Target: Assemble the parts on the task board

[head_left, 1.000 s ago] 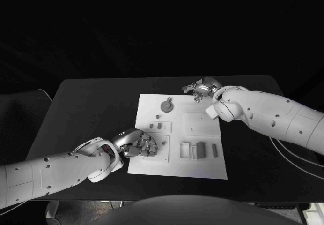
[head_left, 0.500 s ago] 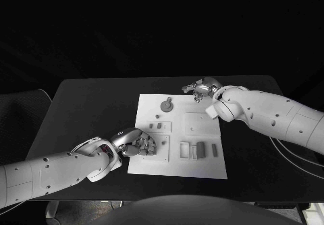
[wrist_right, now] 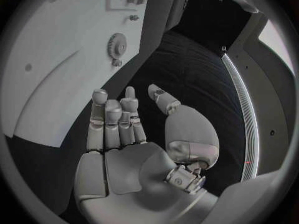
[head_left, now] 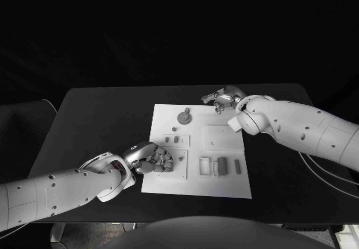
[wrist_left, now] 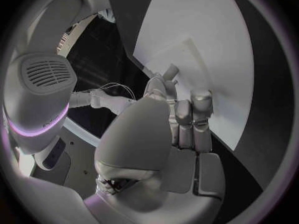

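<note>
The white task board (head_left: 224, 181) lies in the middle of the black table. My left hand (head_left: 152, 157) hovers over its near left corner, fingers curled down over a raised block (head_left: 179, 155). In the left wrist view those fingers (wrist_left: 184, 112) hang clear over the board (wrist_left: 206, 40); what lies under them is hidden. My right hand (head_left: 222, 97) hovers over the table just past the board's far right corner. The right wrist view shows it (wrist_right: 118, 129) open and holding nothing. A round toothed part (head_left: 184, 118) (wrist_right: 116, 45) lies near the board's far edge. Several bar parts (head_left: 222, 165) sit near the right.
A small block with two short parts (head_left: 173, 139) stands on the board just beyond my left hand. A square plate with small holes (head_left: 215, 141) is at mid right. Bare black table (head_left: 97, 119) surrounds the board on all sides.
</note>
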Controlling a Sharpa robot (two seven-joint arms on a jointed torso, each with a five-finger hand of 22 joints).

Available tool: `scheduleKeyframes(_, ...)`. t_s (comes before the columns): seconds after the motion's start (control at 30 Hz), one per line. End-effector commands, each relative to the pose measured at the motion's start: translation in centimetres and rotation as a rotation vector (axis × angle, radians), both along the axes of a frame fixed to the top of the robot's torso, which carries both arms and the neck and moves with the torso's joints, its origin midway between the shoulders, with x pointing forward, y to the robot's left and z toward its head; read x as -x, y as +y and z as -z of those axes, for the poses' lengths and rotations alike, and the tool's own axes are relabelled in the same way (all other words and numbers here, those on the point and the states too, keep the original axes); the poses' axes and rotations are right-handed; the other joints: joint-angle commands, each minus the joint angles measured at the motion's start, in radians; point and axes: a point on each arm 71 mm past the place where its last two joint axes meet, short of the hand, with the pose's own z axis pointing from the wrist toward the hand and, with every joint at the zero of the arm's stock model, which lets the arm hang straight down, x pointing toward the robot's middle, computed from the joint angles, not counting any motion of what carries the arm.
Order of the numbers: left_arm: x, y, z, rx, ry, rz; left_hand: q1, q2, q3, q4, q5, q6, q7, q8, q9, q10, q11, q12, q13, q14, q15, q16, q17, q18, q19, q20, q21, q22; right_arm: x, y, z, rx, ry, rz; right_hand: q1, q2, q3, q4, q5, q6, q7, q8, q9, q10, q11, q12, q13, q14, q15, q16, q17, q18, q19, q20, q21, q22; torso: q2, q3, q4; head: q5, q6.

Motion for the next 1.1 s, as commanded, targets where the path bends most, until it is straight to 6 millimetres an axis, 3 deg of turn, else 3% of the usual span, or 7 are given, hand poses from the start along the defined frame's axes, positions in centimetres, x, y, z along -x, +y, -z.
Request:
scheduleKeyframes(0.03, 0.15, -0.17, 0.08, 0.005, 0.006, 0.006, 0.038, 0.024, 0.000, -0.006, 0.003, 0.048, 0.046, 0.003, 0.064, 0.005, 0.002, 0.370, 0.427, -0.002, -0.004, 0.004, -0.001, 0.119, -0.002, -0.008, -0.003, 0.000, 0.04, 0.15, 0.00, -0.005, 0.005, -0.019, -0.007, 0.002, 0.001, 0.007, 0.002, -0.002, 0.008, -0.004, 0.001, -0.005, -0.001, 0.001, 0.000, -0.003, -0.007, -0.004, -0.001, 0.014, -0.005, 0.000, -0.006, 0.001, 0.000, 0.0002, 0.0005, -0.001, -0.001)
scheduleKeyframes(0.97, 0.12, -0.14, -0.13, 0.020, -0.017, -0.005, 0.037, 0.024, 0.000, -0.006, 0.003, 0.048, 0.046, 0.003, 0.064, 0.005, 0.002, 0.370, 0.427, -0.002, -0.003, 0.004, -0.001, 0.119, -0.002, -0.008, -0.003, 0.000, 0.02, 0.23, 0.13, -0.008, 0.019, -0.034, -0.013, 0.004, 0.001, 0.012, 0.001, -0.004, 0.008, -0.005, 0.002, -0.007, 0.000, 0.001, 0.000, -0.005, -0.006, -0.004, -0.001, 0.014, -0.007, 0.001, -0.007, 0.002, 0.000, -0.0007, 0.0006, -0.004, 0.002)
scheduleKeyframes(1.03, 0.14, -0.10, -0.17, 0.022, -0.021, -0.006, 0.069, 0.020, -0.009, -0.005, -0.001, 0.068, 0.027, 0.009, 0.067, 0.012, -0.013, 0.372, 0.415, 0.000, -0.012, 0.010, -0.013, 0.111, 0.003, -0.004, -0.004, -0.001, 0.02, 0.20, 0.14, -0.007, 0.021, -0.035, -0.013, 0.004, 0.002, 0.012, 0.001, -0.004, 0.008, -0.005, 0.002, -0.007, 0.000, 0.001, 0.000, -0.005, -0.006, -0.004, -0.001, 0.014, -0.007, 0.001, -0.007, 0.002, 0.000, -0.0007, 0.0008, -0.004, 0.002)
scheduleKeyframes(1.1, 0.15, -0.08, -0.20, 0.023, -0.024, -0.007, 0.071, 0.022, -0.014, -0.005, -0.001, 0.069, 0.026, 0.009, 0.066, 0.013, -0.014, 0.373, 0.411, -0.001, -0.013, 0.012, -0.018, 0.110, 0.005, -0.004, -0.004, -0.001, 0.01, 0.20, 0.16, -0.007, 0.022, -0.035, -0.013, 0.004, 0.002, 0.012, 0.001, -0.004, 0.008, -0.005, 0.002, -0.007, 0.000, 0.001, 0.000, -0.005, -0.006, -0.004, -0.001, 0.014, -0.007, 0.001, -0.007, 0.002, 0.000, -0.0005, 0.0012, -0.004, 0.004)
